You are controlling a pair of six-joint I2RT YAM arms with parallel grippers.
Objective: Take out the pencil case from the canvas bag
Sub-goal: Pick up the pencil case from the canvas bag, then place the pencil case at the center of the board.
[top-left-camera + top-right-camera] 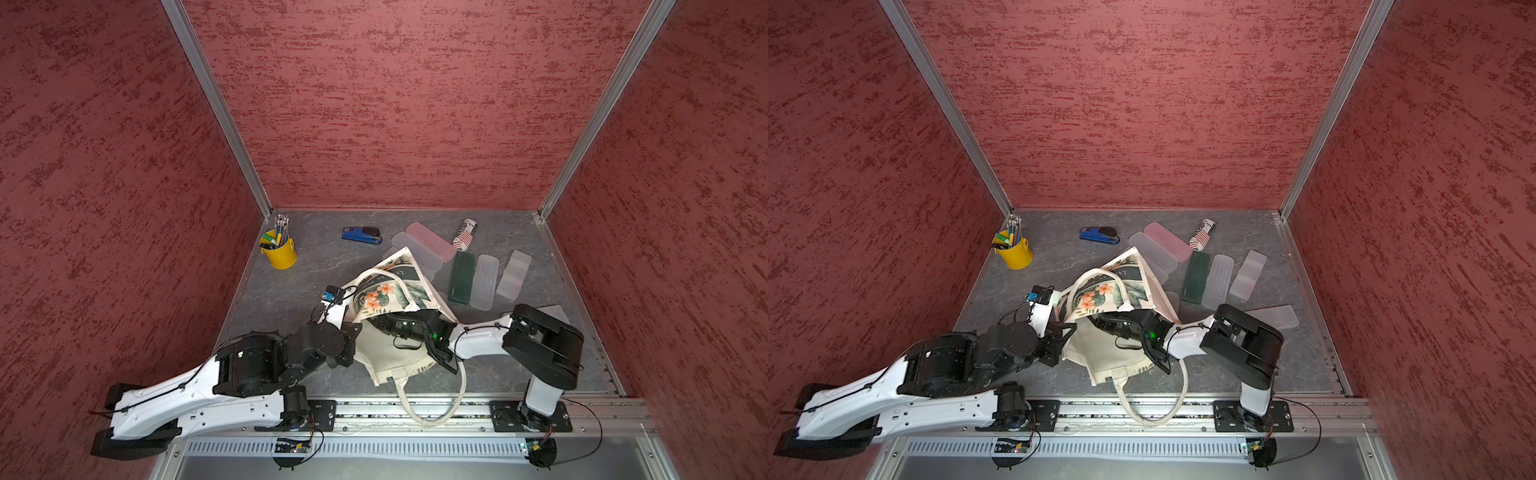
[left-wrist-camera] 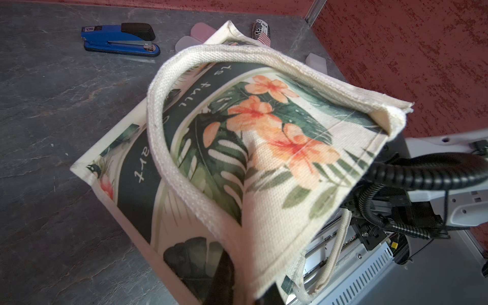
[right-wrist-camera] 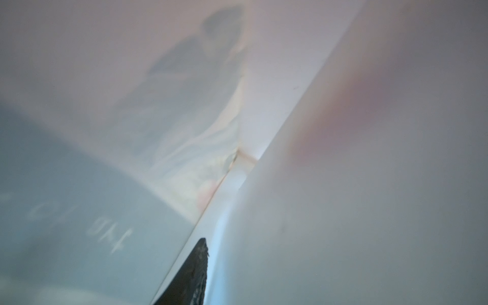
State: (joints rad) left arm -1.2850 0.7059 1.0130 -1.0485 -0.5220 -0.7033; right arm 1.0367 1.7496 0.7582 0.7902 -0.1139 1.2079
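Left gripper [image 2: 224, 277] is clamped tight on the upper lip of the canvas bag [image 1: 384, 299]. It pinches the cream fabric just beside the leaf-and-flower print and holds that side up off the table [image 1: 291, 299]. The bag lies on its side near the table's middle, a little toward 6 o'clock, with its base pointing to about 12 o'clock and its mouth gaping toward 6. One looped handle [image 2: 155, 132] rests flat across the printed face. The other handle [image 1: 432, 423] droops at 6 o'clock over the metal rail [image 1: 374, 409]. The right gripper [image 1: 390, 325] comes in from about 4 o'clock and is buried in the bag's mouth, its fingertips hidden in both top views. In the right wrist view only one dark finger [image 3: 198, 266] shows against the blurred pale inside of the bag, where the print glows through the cloth and a smooth whitish surface lies close beside it. Whether those jaws are parted or closed, or have anything between them, cannot be told, and the blur also hides whether the pencil case is there. Around the bag, a yellow cup [image 1: 280, 251] of pens stands at 10 o'clock and a blue stapler [image 1: 361, 235] lies at 11. A pink case [image 1: 432, 241] lies past a frosted one at the bag's far corner at 1 o'clock, and a striped can [image 1: 465, 235] lies just beyond it. A dark green case [image 1: 461, 277] and two frosted cases [image 1: 484, 282] sit side by side at 2 to 3 o'clock.
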